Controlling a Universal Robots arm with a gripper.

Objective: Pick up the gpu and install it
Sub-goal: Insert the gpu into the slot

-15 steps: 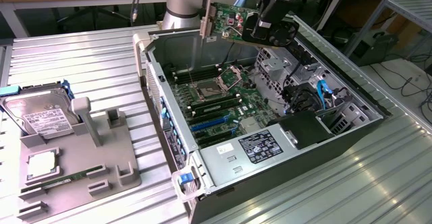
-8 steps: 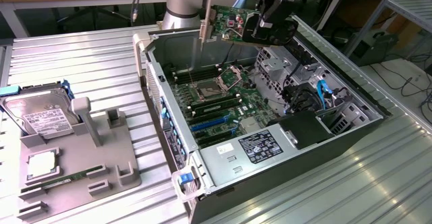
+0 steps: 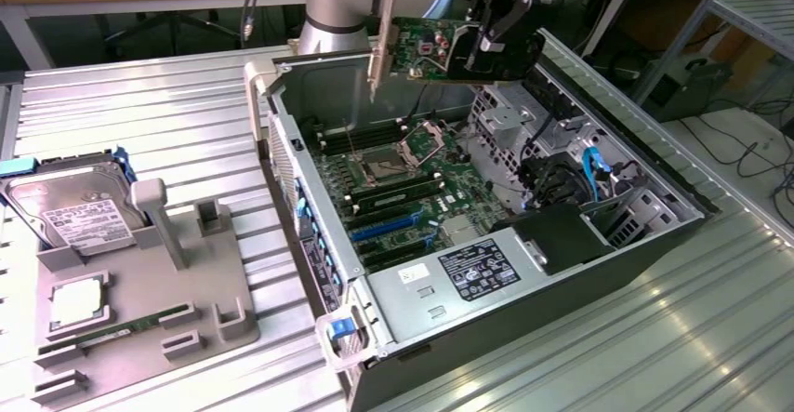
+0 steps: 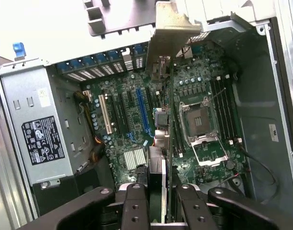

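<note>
Exterior view: the black sticker on the power supply (image 3: 478, 272) and the hard drive (image 3: 77, 215) label are both too small for me to read. Upper middle of frame, my gripper (image 3: 471, 57) is pinching the gpu (image 3: 426, 51) by one end, above the open case (image 3: 522, 338). It's a green card with dark chips, and the silver bracket (image 3: 381, 35) is on the far end from the fingers.

At twelve o'clock in the exterior view the gripper (image 3: 482, 54) hangs with its jaws clamped on the gpu (image 3: 426, 51), held on edge above the open computer case (image 3: 283, 142) and its motherboard (image 3: 397, 184); toward eight o'clock a grey fixture (image 3: 186, 291) on the worktop (image 3: 162, 96) carries a hard drive (image 3: 77, 215)
</note>
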